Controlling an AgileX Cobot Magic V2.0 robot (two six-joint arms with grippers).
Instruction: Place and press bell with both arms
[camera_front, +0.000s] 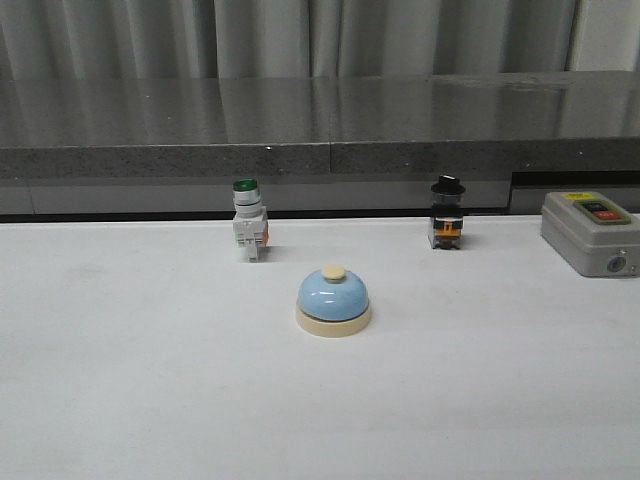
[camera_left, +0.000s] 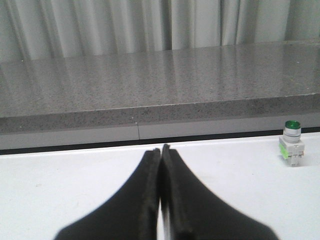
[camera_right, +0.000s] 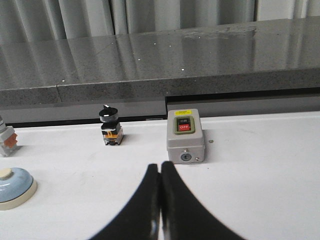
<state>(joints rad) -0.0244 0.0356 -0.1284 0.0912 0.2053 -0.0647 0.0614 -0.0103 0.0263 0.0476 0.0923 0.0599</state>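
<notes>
The light-blue dome bell (camera_front: 333, 298) with cream base and cream knob stands upright near the middle of the white table (camera_front: 120, 380). It also shows in the right wrist view (camera_right: 14, 186), well to the side of my right gripper. My left gripper (camera_left: 161, 149) is shut and empty above the table; the bell is out of its view. My right gripper (camera_right: 160, 166) is shut and empty, a short way in front of the grey box. Neither arm shows in the front view.
A green-capped white push-button switch (camera_front: 247, 223) stands behind the bell to the left and shows in the left wrist view (camera_left: 291, 143). A black knob switch (camera_front: 447, 213) stands at the back right. A grey box with red and black buttons (camera_front: 589, 232) sits far right. A grey stone ledge (camera_front: 320, 125) runs along the back.
</notes>
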